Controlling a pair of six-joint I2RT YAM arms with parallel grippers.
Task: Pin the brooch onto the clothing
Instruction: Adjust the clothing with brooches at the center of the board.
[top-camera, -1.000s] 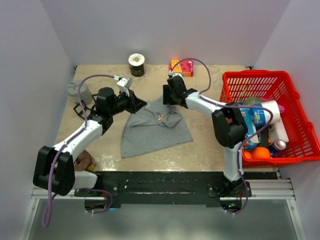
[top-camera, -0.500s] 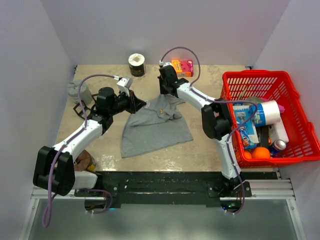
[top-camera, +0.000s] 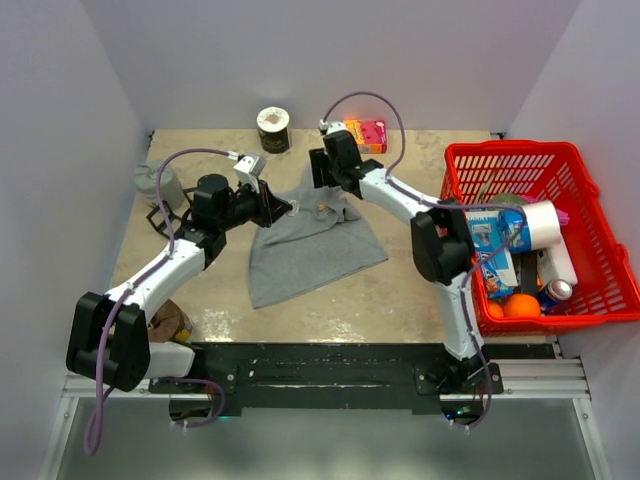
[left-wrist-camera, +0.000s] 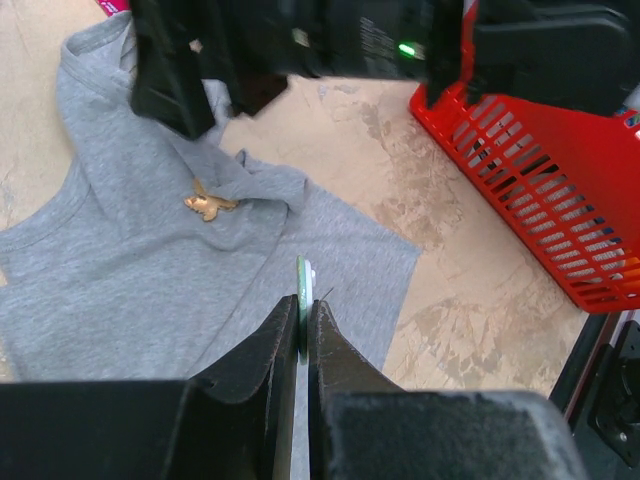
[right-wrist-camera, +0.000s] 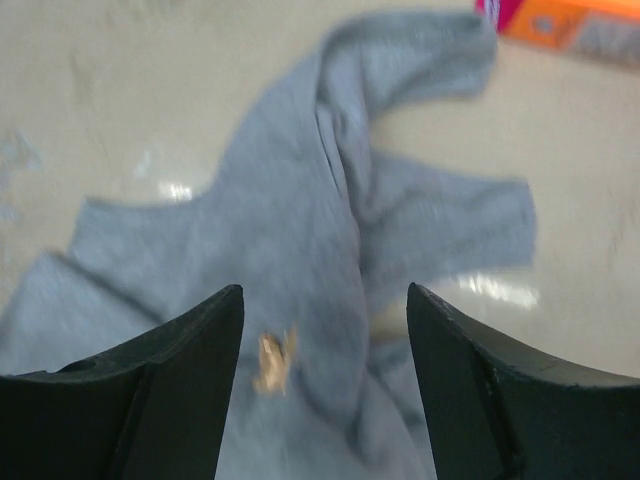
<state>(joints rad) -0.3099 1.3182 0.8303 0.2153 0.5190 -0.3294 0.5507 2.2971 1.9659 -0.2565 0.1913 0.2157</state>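
The brooch (left-wrist-camera: 210, 205) lies on the upper chest of the clothing (top-camera: 315, 250), just beside a fold of strap at its 3 o'clock in the left wrist view. Whether its pin already passes through the knit cannot be told. The likeliest trouble is the cloth itself. It is soft and rumpled around the brooch, so a descent from above could gather a pleat along with the pin, or push so small a piece under that fold (the right wrist view is blurred, so fine detail there is lost). A tug at the shoulder could also slide the whole garment across the counter (top-camera: 420, 290) and carry the brooch off target. The right jaws are spread wide and empty, hanging above the garment at about 12 o'clock of the brooch in the top view. The left jaws, at about 9 o'clock of the brooch by the garment's shoulder, are pressed almost together on a thin pale-green sliver (left-wrist-camera: 303, 280). I cannot tell what it is, nor whether they also catch cloth. The red basket (top-camera: 505, 150) stands well apart at 3 o'clock.
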